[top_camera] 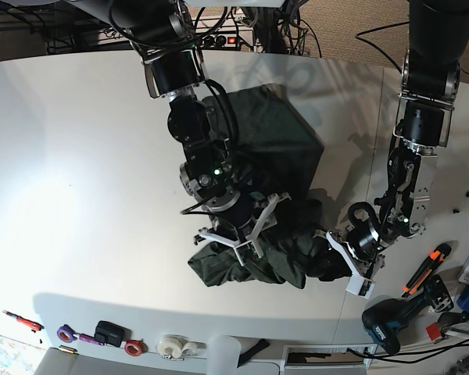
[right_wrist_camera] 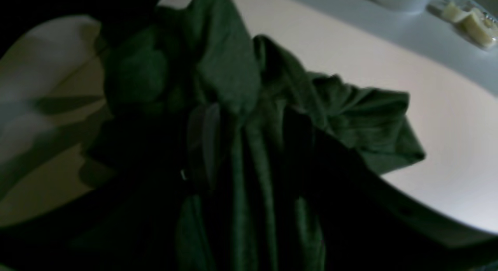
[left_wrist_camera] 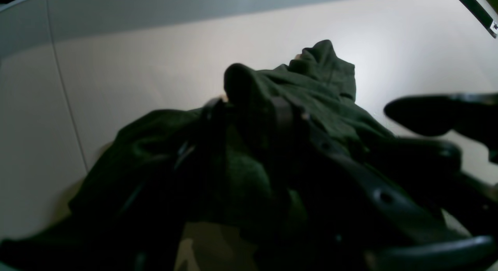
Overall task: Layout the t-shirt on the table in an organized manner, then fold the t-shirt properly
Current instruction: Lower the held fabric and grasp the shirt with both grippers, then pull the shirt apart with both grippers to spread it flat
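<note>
The dark green t-shirt (top_camera: 277, 133) lies partly flat at the middle of the white table (top_camera: 78, 156), and its near part is bunched in a heap (top_camera: 258, 262). My right gripper (top_camera: 238, 238) is over that heap. In the right wrist view, folds of cloth (right_wrist_camera: 249, 119) fill the gap between its dark fingers (right_wrist_camera: 204, 138). My left gripper (top_camera: 345, 262) is at the heap's right edge. In the left wrist view, both of its fingers are in front of the cloth (left_wrist_camera: 311, 76), while the bare finger (left_wrist_camera: 420, 113) at the right is my right gripper's.
A cordless drill (top_camera: 391, 324) and an orange cutter (top_camera: 426, 266) lie at the near right. Tape rolls (top_camera: 172, 344), a black clip (top_camera: 107, 332) and a red screwdriver (top_camera: 19, 319) line the front edge. A thin seam (left_wrist_camera: 66, 95) crosses the tabletop.
</note>
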You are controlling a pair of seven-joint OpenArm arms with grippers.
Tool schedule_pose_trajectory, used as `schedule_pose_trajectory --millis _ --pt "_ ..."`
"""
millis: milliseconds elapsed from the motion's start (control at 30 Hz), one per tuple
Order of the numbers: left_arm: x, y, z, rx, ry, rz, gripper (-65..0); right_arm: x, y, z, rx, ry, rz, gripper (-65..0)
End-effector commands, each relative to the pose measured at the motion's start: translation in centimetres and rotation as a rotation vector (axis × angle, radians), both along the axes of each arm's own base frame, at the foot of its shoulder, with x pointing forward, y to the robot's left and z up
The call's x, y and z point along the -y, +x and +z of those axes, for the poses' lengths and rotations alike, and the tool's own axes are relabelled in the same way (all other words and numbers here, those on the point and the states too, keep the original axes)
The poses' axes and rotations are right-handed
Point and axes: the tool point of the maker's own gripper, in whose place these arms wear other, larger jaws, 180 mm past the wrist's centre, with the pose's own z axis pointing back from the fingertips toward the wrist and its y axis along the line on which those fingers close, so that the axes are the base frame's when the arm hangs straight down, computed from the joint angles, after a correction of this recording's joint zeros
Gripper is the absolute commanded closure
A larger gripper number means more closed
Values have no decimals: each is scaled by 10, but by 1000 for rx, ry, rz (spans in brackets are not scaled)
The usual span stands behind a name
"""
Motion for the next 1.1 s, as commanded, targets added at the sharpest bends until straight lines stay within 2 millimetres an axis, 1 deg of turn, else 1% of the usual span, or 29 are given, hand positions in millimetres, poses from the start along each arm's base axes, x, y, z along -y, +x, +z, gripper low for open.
schedule_pose_trajectory --millis 0,100,167,200,333,433,533,767,867,900,933,1033,1067 --pt "2 11 29 74 -37 0 -200 -5 13 30 82 36 0 -262" --pt "6 11 29 74 -44 -4 -200 -5 19 33 86 37 3 -262" --pt "6 11 29 74 -44 -4 -200 -5 23 31 79 30 3 -262" --pt "6 11 29 74 -44 -4 -200 -5 25 29 72 25 3 -262" --pt "5 11 28 75 -26 -5 -200 -4 31 9 18 2 5 -262" --pt "5 11 27 76 -22 -5 -200 -11 30 1 -12 23 40 -262" --pt "5 12 29 83 -26 -4 -200 -20 25 2 -26 60 81 -262" --pt "4 13 30 97 -20 -1 -200 -21 23 -1 -37 59 90 -262" --pt "4 13 30 97 -21 -1 -200 -24 22 1 -48 92 99 -258" --pt "4 13 30 97 -20 -1 -200 -26 20 1 -49 92 114 -237" --pt "4 13 30 97 -20 -1 -200 -28 19 1 -50 91 124 -194" --pt "4 13 30 97 -20 -1 -200 -29 18 1 -50 90 136 -11" --pt "4 13 30 97 -20 -1 -200 -29 18 1 -49 89 135 0"
